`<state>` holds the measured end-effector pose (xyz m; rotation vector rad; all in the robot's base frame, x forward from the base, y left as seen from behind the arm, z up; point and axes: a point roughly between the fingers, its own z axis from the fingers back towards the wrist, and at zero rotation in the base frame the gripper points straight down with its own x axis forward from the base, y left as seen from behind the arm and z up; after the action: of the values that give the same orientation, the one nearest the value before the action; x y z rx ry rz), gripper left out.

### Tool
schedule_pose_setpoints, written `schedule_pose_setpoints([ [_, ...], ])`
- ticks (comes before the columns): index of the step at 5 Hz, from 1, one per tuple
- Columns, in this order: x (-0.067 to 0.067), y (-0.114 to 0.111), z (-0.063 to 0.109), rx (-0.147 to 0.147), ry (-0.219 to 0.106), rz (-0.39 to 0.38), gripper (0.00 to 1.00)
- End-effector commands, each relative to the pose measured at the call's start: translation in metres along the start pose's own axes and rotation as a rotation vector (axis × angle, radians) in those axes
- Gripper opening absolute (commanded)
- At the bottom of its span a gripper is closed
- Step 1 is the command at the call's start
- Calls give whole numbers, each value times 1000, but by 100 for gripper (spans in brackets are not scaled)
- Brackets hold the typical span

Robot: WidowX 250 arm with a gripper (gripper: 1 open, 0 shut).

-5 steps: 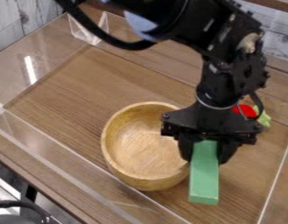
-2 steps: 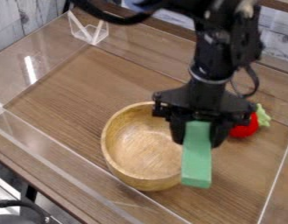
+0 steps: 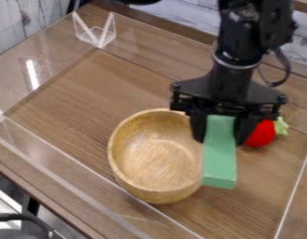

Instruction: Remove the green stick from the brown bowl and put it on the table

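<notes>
My black gripper [image 3: 223, 119] hangs over the right rim of the brown bowl [image 3: 153, 155] and is shut on the upper end of the green stick [image 3: 219, 155]. The mint-green block slants down and to the right, held in the air with its lower end over the bowl's right edge and the table [image 3: 81, 89] beside it. The light wooden bowl stands near the table's front, and its inside looks bare.
A red strawberry toy with green leaves [image 3: 261, 132] lies just right of the gripper. Low clear acrylic walls [image 3: 31, 154] border the tabletop, and a clear bracket [image 3: 93, 33] stands at the back left.
The arm has lifted and shifted toward the back, carrying the green stick up from beside the bowl. The stick's lower end now hangs higher, clear of the tabletop.
</notes>
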<state>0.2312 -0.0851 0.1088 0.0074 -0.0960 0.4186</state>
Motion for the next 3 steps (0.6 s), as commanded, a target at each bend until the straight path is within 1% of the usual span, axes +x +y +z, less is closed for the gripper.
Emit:
schedule_pose_setpoints([
  [1,0,-8,12,-32,-29,9,0],
  [2,-8,-13,9,-25,-23,39,0],
  [3,-2,-13,19,-26,-16,7,0],
])
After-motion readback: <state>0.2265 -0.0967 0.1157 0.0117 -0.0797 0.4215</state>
